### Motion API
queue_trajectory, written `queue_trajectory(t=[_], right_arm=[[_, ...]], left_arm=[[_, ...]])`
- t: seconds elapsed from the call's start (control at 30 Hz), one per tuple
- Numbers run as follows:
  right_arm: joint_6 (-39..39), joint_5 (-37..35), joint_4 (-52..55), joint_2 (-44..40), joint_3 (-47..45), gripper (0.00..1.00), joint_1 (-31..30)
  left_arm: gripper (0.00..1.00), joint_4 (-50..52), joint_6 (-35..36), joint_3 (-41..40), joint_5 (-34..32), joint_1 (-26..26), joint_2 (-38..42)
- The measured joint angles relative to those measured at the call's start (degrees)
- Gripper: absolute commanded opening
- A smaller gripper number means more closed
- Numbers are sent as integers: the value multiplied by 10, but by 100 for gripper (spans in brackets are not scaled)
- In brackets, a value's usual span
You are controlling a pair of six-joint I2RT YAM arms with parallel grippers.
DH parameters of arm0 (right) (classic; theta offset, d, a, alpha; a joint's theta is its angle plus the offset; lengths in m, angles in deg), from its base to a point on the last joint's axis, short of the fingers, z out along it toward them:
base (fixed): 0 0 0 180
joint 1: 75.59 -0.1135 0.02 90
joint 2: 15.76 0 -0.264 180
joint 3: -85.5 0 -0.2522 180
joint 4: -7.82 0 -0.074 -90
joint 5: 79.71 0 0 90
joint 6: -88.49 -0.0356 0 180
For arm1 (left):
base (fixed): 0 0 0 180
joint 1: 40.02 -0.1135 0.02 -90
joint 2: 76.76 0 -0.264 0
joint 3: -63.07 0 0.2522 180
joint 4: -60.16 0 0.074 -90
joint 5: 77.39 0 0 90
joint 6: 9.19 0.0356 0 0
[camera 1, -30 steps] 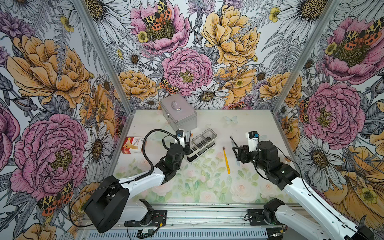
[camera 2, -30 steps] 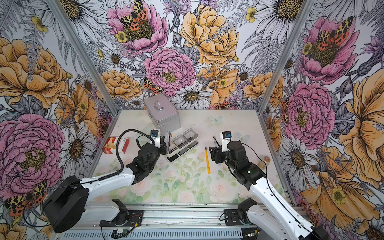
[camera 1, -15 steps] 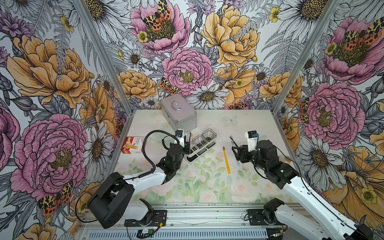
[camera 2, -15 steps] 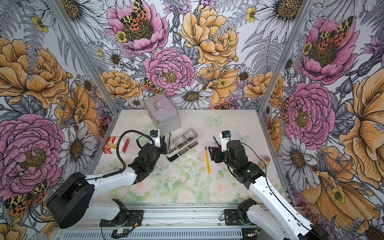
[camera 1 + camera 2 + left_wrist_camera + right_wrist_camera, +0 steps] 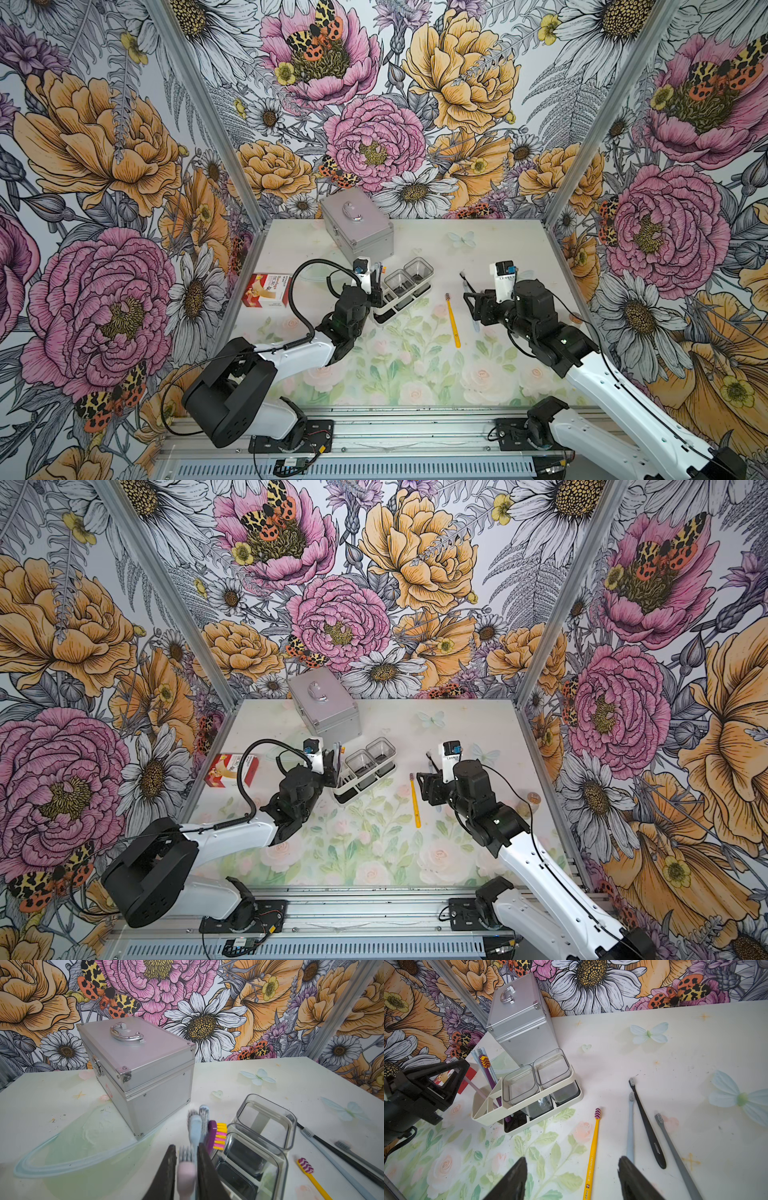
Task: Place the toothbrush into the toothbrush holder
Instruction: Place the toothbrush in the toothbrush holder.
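Just left of centre in both top views the toothbrush holder (image 5: 382, 313) stands at an angle on the bench (image 5: 415, 374), with the silver case (image 5: 357, 226) close behind it. The left hand (image 5: 186, 1147) is at the holder's open white end. The pink toothbrush (image 5: 475, 1087) leans there, its lower end down inside that compartment and its head up between the two fingers (image 5: 166, 1167). The fingers sit close on either side of it (the brush is blurred in the left wrist view), and I cannot tell whether they press on it. A purple toothbrush (image 5: 491, 1080) and two pale blue toothbrushes (image 5: 477, 1053) stand in the same compartment. Right of centre, the right hand (image 5: 572, 1159) hangs over the bench with its fingers wide apart, gripping nothing. A yellow toothbrush (image 5: 592, 1151) lies flat on the bench near it, with a black toothbrush (image 5: 646, 1124) and a grey toothbrush (image 5: 675, 1147) alongside.
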State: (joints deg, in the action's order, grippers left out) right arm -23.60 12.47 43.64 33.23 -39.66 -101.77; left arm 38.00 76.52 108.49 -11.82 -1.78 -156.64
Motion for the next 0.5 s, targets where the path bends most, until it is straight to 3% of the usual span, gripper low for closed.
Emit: queue_trajectory(t=[0.13,0.5], right_arm=[[0,0,0,8,0,71,0],[0,-7,2,19,0,71,4]], left_arm=[[59,1,17,0,10,9,12],[65,1,49,10,17,39,59]])
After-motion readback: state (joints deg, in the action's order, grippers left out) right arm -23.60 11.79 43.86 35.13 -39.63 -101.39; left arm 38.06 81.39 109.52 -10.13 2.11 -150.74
